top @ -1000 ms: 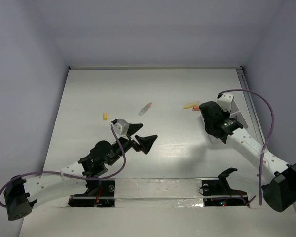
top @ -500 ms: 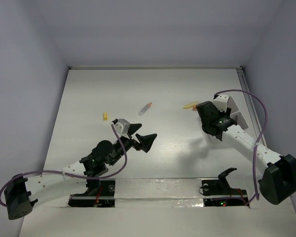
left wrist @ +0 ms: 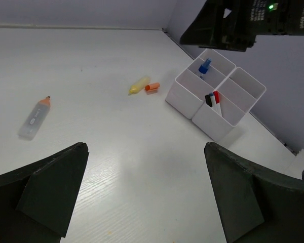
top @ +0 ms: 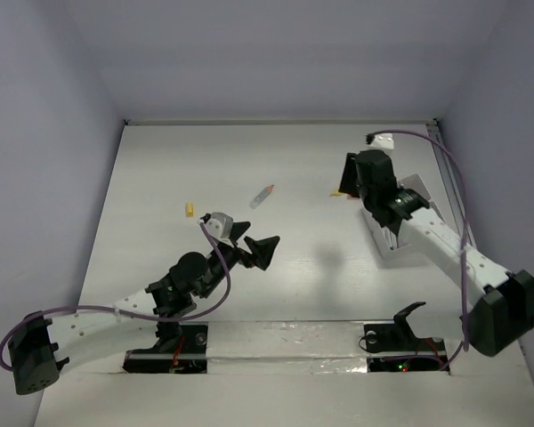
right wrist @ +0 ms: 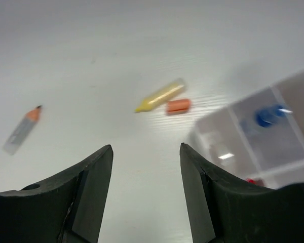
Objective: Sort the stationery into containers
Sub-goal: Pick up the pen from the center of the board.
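A: Entry. Which step do we log?

B: Approach for a pick. The right gripper [right wrist: 146, 202] hangs above the counter [top: 160, 160], jaws apart, nothing between them. Ahead of it we see the yellow piece [right wrist: 159, 95] and the orange piece [right wrist: 178, 106] lying just beside each other, near the corner of the boxes [left wrist: 185, 96].

A: And the left gripper [left wrist: 147, 202]?

B: Also spread wide and empty, raised over mid-counter. The orange-capped tube [left wrist: 34, 117] lies flat, well apart from the boxes. Another small yellow bit [top: 190, 210] sits farther left.

A: Anything sorted?

B: Two pens [left wrist: 213, 99] stand in one compartment, a blue-capped item [left wrist: 204, 66] in another. We judge the task partly done.

A: Next move?

B: We expect the right gripper must go forward and down over one small piece, line its jaws across it, and close gently. The two pieces sit close, so nudging the neighbour is a risk.
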